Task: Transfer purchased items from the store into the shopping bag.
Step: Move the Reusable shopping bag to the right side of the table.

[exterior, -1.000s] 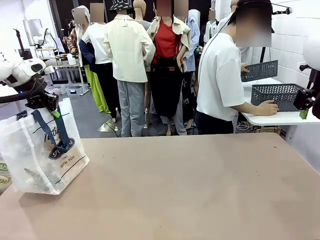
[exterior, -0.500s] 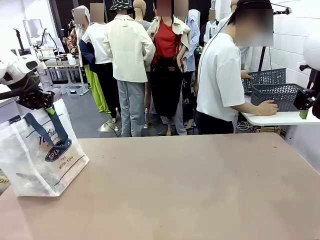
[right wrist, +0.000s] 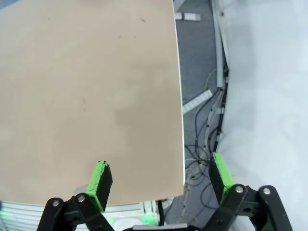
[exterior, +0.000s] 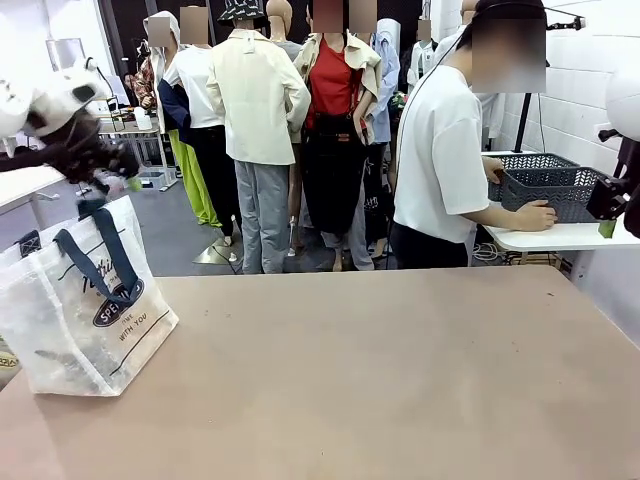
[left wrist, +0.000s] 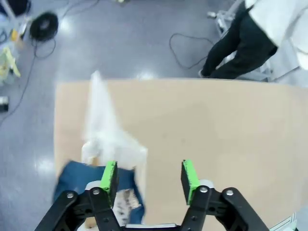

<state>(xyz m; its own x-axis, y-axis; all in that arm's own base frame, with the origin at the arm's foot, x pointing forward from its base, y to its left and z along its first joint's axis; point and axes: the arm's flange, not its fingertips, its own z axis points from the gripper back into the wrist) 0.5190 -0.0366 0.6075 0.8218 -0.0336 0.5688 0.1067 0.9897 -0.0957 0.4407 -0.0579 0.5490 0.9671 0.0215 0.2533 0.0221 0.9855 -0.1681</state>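
We are showing white arm shells, black linkage grippers with green pads (right wrist: pixel 101 177) and silver screws; the person (exterior: pixel 440 150) is wearing a white T-shirt and dark trousers.

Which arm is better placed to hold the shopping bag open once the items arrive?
Left: its open gripper hovers just above the shopping bag. The right gripper, also open, hangs beyond the table's opposite edge.

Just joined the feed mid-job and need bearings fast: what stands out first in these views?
The bag stands at the table's near left corner, with the left gripper open above it, holding nothing. At a side table at far right, a person rests a hand on stacked baskets. The right gripper hangs open over the table's edge.
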